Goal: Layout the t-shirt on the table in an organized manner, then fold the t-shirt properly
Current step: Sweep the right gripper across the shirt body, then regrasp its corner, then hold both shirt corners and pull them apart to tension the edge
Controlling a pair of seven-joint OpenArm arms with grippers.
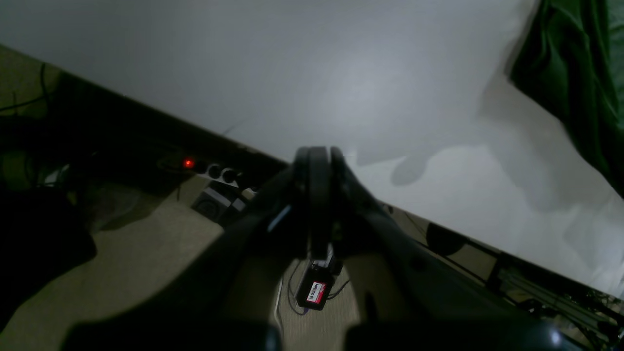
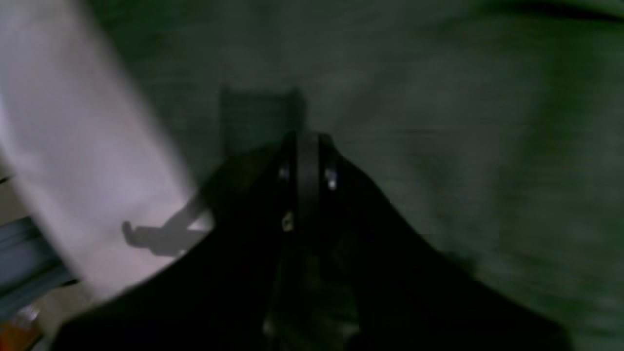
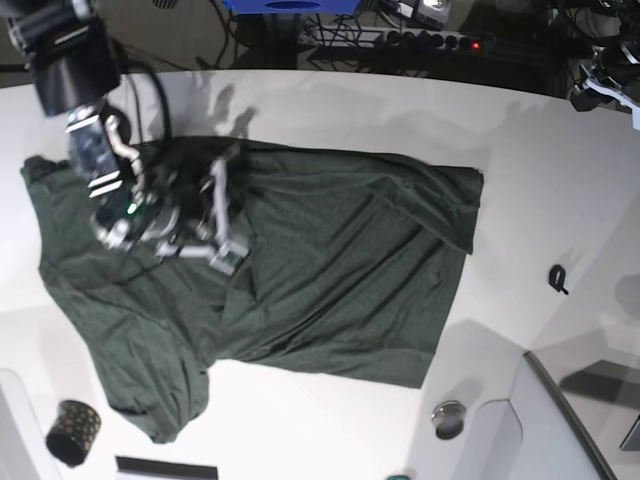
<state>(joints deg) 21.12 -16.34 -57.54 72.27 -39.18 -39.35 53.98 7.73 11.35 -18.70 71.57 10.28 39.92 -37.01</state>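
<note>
The dark green t-shirt (image 3: 300, 270) lies spread across the white table (image 3: 530, 180), with creases near the middle and one sleeve hanging toward the front left. My right gripper (image 3: 217, 190) hovers over the shirt's left part. In the right wrist view its fingers (image 2: 304, 146) are pressed together above the green cloth (image 2: 463, 146) and cast a shadow on it, with no fabric between them. My left gripper (image 1: 317, 158) is shut and empty over the table's far edge. The shirt's edge (image 1: 575, 73) lies well away from it. Part of that arm (image 3: 603, 85) shows at the base view's right edge.
A small black gold-dotted cup (image 3: 72, 432) stands at the front left. On the right of the table lie a small black object (image 3: 558, 278) and a round metal piece (image 3: 448, 418). A power strip (image 1: 214, 171) with a red light sits beyond the far edge.
</note>
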